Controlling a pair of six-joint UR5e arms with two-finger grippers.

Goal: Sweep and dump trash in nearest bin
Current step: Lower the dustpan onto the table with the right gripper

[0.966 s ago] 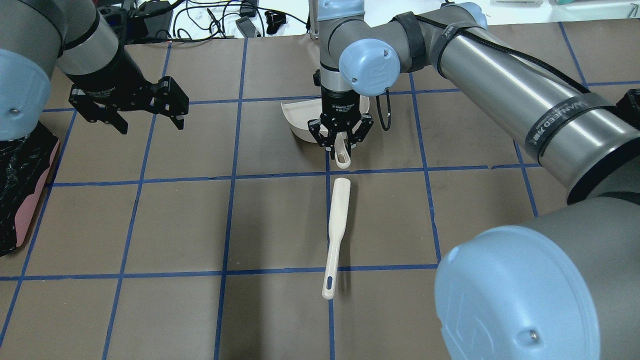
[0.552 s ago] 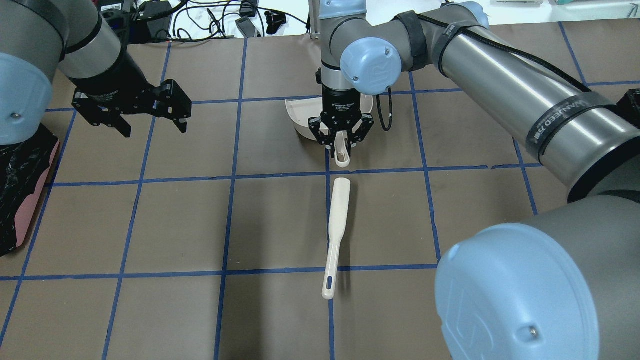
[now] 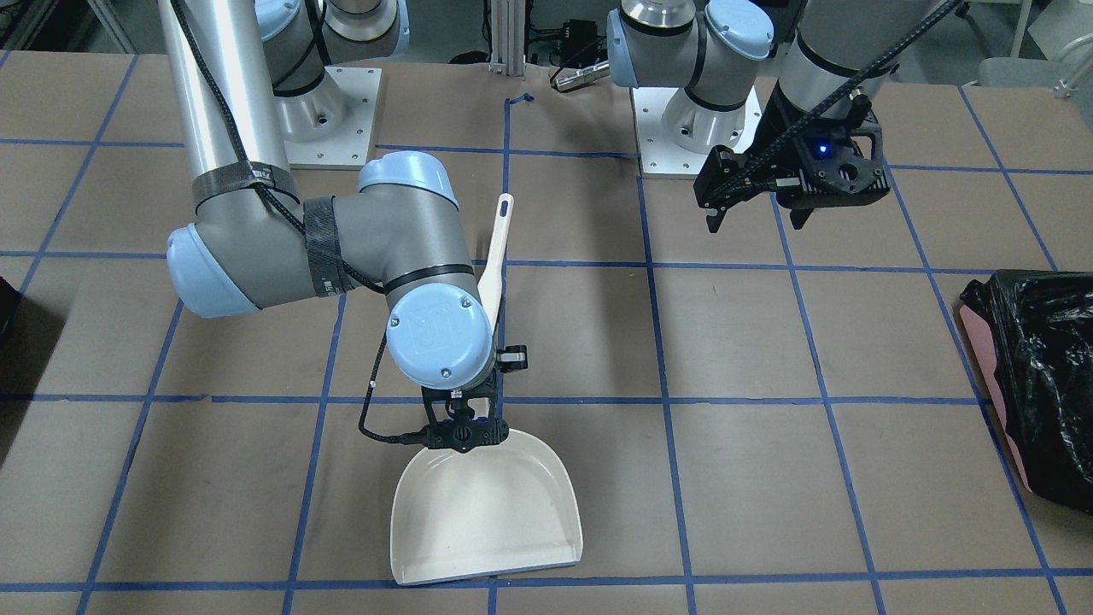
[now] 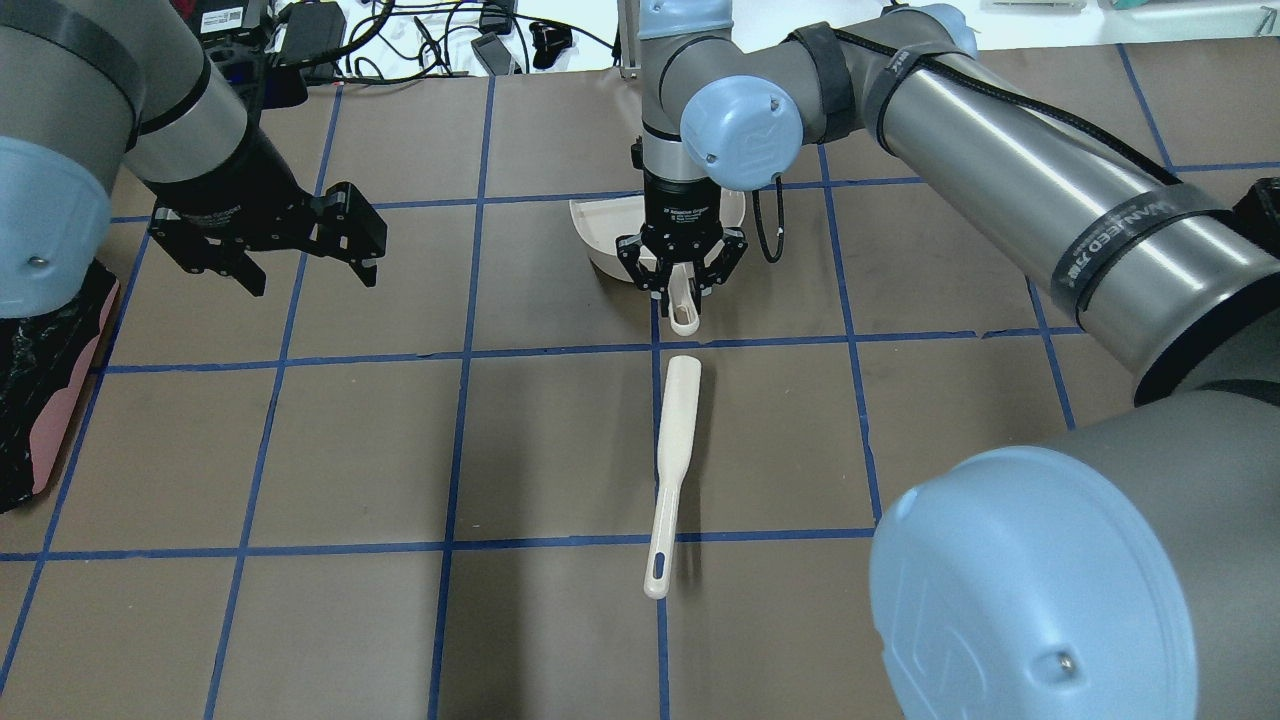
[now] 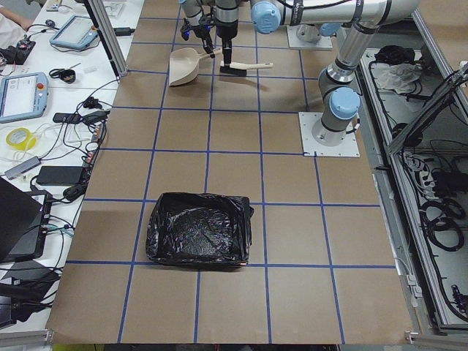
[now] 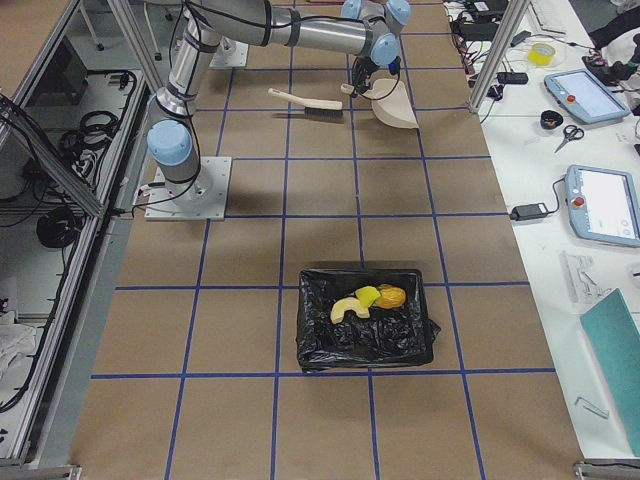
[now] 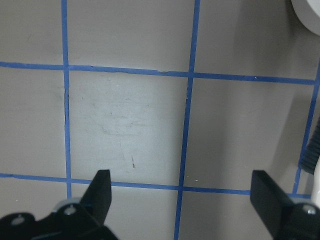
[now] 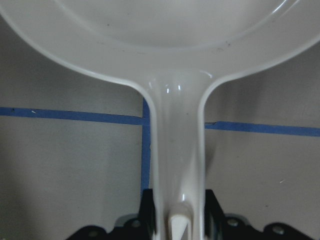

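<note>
The trash lies inside the black-lined bin near the robot's right table end: a pale yellow curved slice, a yellow-and-green wedge and an orange lump. My right gripper is shut on the handle of the white dustpan, whose pan looks empty and is tilted, the handle held up off the table. The white brush lies loose just behind the handle. Off to the left, my left gripper hovers open, holding nothing.
A second black-lined bin stands at the robot's left table end and shows nothing inside. Cables and devices lie beyond the far table edge. Blue tape lines grid the brown table.
The dustpan and my right gripper shifted very slightly to the right. My left gripper drifted a little back and down while staying open.
</note>
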